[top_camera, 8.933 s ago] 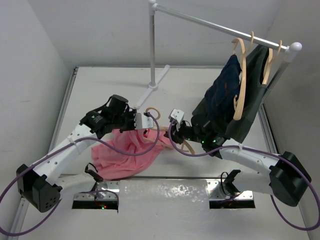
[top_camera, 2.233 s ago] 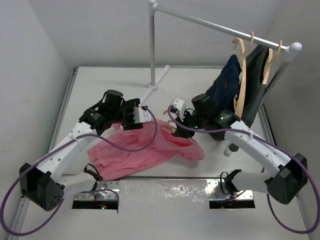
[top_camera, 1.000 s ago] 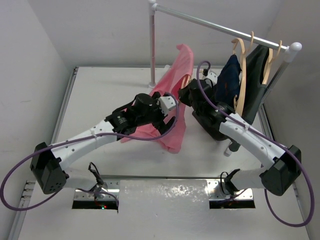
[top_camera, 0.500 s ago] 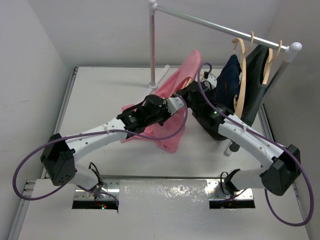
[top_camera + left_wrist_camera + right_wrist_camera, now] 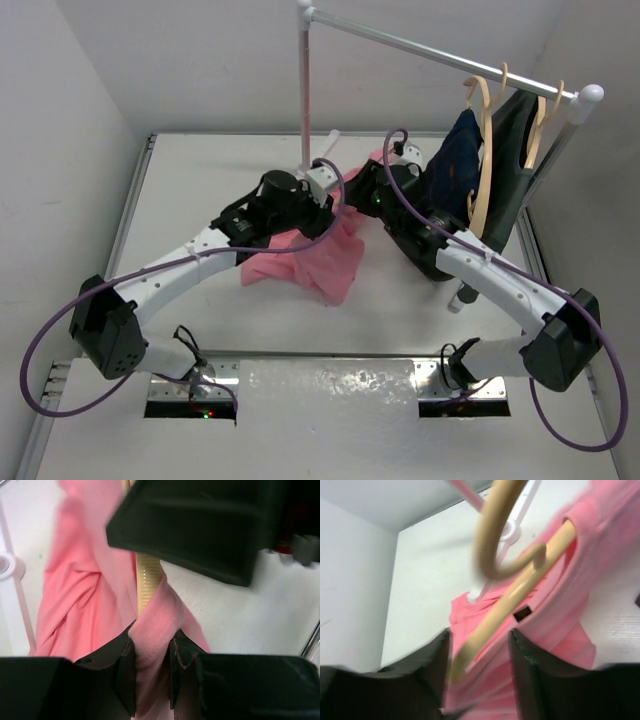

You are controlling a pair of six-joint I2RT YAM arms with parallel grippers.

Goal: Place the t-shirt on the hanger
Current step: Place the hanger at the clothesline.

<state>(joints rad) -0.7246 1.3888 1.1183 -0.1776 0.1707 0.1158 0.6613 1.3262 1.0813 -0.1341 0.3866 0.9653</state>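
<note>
White table [image 5: 200, 190] underlies the hanger [image 5: 520, 592], slanting upward through the t-shirt [image 5: 560, 625] collar.

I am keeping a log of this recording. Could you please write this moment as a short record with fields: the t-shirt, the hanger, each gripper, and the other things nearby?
t-shirt: salmon pink, lifted at the top, lower part down on the table
hanger: pale wood, one arm inside the neck opening, hook bare
left gripper: shut on a fold of the t-shirt
right gripper: jaws apart, hanger arm between them
rack: carries a navy garment and a black garment, each on its own wooden hanger
</note>
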